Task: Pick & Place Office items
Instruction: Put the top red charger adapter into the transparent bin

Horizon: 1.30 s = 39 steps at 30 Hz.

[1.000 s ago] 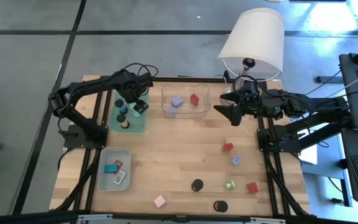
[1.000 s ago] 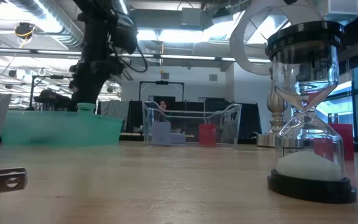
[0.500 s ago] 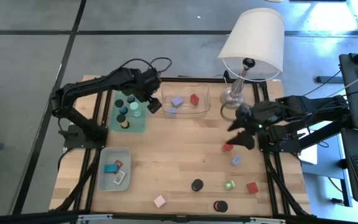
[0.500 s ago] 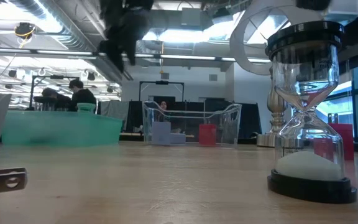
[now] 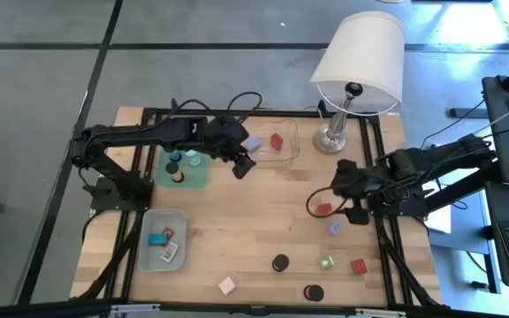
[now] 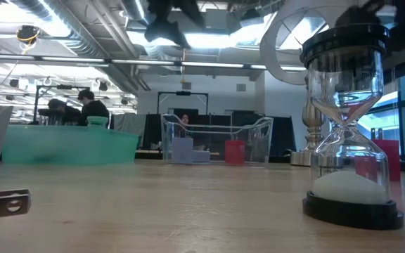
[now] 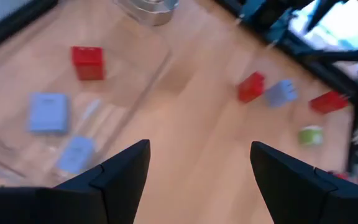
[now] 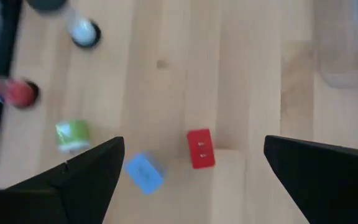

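On the wooden worktop (image 5: 254,221), the left pincer (image 5: 242,166) hangs at about 11 o'clock from the centre, just off the near-left corner of the clear tray (image 5: 283,157); its 2 fingers (image 7: 120,177) stand apart with nothing between them. The clear tray holds a red block (image 5: 276,140) and 2 lilac blocks (image 5: 252,143). The right pincer (image 5: 336,212) is at about 3 o'clock, its fingers (image 8: 89,171) spread wide and empty, poised over a second red block (image 5: 323,209), which lies on the bare wood; it does not touch the block. Just beside that block, toward 4 o'clock, lies a lilac-blue block (image 5: 335,228). Farther toward 5 o'clock sit a green block (image 5: 327,263), a third red block (image 5: 359,266) and 2 black-capped sand timers (image 5: 280,262). A pink block (image 5: 228,285) lies at 6 o'clock near the front edge. The teal tray (image 5: 203,177) at 10 o'clock holds several sand timers, and the grey tray (image 5: 148,225) at 8 o'clock holds a teal block (image 5: 157,238) and flat labelled pieces. A white-shaded lamp (image 5: 359,53) stands at 1 o'clock.
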Available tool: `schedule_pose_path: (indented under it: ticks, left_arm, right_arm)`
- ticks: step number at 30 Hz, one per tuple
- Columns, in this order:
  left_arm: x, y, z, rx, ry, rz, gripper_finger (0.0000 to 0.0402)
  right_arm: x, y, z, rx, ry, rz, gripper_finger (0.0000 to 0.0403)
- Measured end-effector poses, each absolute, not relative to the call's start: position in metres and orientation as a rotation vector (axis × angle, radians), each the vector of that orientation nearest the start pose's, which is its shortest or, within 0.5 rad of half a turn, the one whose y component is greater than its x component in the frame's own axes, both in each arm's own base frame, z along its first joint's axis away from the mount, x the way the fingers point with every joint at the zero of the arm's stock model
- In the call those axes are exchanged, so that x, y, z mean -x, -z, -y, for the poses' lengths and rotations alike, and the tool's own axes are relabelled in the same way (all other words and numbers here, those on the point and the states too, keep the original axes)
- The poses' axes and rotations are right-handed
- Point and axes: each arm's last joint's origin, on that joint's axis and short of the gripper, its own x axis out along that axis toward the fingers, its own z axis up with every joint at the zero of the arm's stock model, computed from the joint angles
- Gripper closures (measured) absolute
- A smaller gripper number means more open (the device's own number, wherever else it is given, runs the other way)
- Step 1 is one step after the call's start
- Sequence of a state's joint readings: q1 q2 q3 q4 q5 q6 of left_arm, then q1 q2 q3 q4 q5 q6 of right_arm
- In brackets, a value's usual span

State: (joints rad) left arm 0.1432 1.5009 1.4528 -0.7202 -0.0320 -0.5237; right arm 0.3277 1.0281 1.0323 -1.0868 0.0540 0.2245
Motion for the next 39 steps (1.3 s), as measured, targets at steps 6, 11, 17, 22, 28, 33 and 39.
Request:
schedule_pose_path:
  ticks: [6,11,17,22,28,33,39]
  left_arm:
    - [-0.321,-0.351,-0.027,0.646,-0.352,-0.654,0.0128]
    - [-0.323,-0.353,-0.011,0.676,-0.38,-0.615,0.0128]
    - [-0.323,-0.353,0.003,0.685,-0.423,-0.589,0.0128]
    - [-0.323,-0.354,0.007,0.666,-0.458,-0.567,0.0128]
    - [-0.323,-0.354,0.007,0.655,-0.48,-0.557,0.0128]
    - [-0.323,-0.354,0.004,0.647,-0.484,-0.556,0.0128]
    - [-0.323,-0.354,0.002,0.572,-0.469,-0.571,0.0128]
  right_arm:
    - [-0.17,-0.259,-0.056,0.15,-0.167,-1.179,0.0014]
    - [-0.177,-0.224,-0.058,0.174,-0.196,-1.145,0.0014]
    - [-0.18,-0.197,-0.059,0.177,-0.176,-1.115,0.0014]
    - [-0.178,-0.171,-0.058,0.197,-0.163,-1.157,0.0014]
    - [-0.181,-0.156,-0.055,0.211,-0.023,-1.196,0.0016]
    - [-0.183,-0.149,-0.055,0.105,-0.037,-1.257,0.0047]
    - [-0.185,-0.143,-0.057,0.022,-0.048,-1.306,0.0134]
